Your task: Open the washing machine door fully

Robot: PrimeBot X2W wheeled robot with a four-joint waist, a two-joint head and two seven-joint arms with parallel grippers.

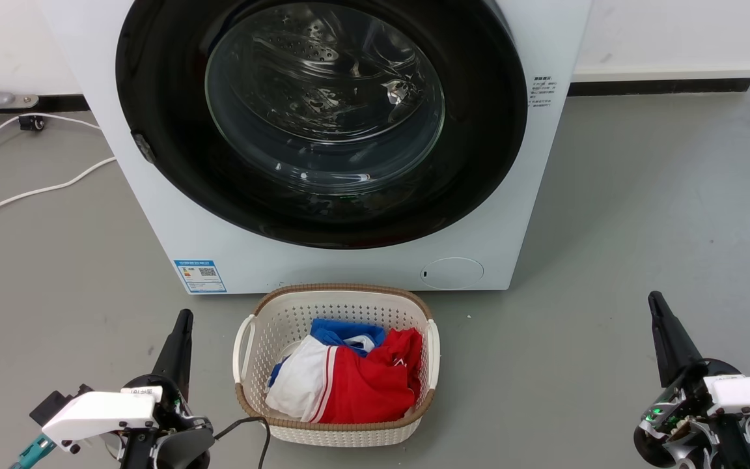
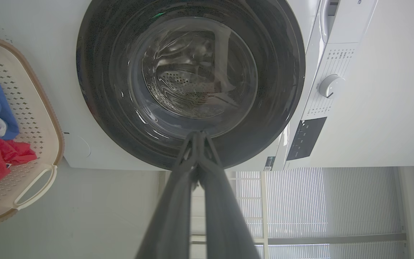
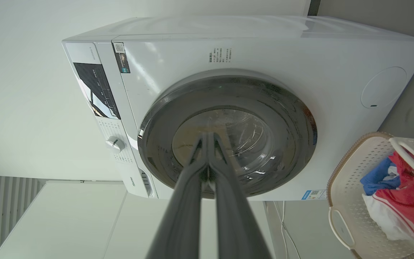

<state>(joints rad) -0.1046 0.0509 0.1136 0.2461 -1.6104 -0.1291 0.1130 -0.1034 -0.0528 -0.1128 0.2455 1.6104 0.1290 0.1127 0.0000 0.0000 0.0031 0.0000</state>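
1. The washing machine [image 1: 153, 215], a white front-loader, stands on the grey floor [image 1: 642, 228] straight ahead of me and against the wall.
2. The washing machine door [image 1: 479, 130] is a glossy black disc sitting shut and flush on the front panel. The perforated steel drum shows through its glass window [image 1: 323, 98].
3. The cream laundry basket [image 1: 336, 290] has a brown rim and sits on the floor just in front of the machine, below the door and between my two arms. The red, white and blue clothes [image 1: 362, 384] lie in it.
4. My left gripper [image 1: 184, 317] is low on the left. It's clenched with nothing in it, well short of the door. In the left wrist view the fingers [image 2: 178, 201] meet at the tips.
5. My right gripper [image 1: 653, 298] is low on the right, also pressed closed and empty, and clear of the machine.
6. The right wrist view shows the black control panel [image 3: 97, 90] and, next to it, the white dial [image 3: 115, 144]. The legends are too small to read.
7. The round filter cap [image 1: 453, 273] is on the lower front at my right.
8. The blue energy sticker [image 1: 200, 276] is at the lower front on my left. It has a QR code, but the text is unreadable.
9. There's a small block of print [image 1: 542, 91] on the front beside the door at my right, not legible.
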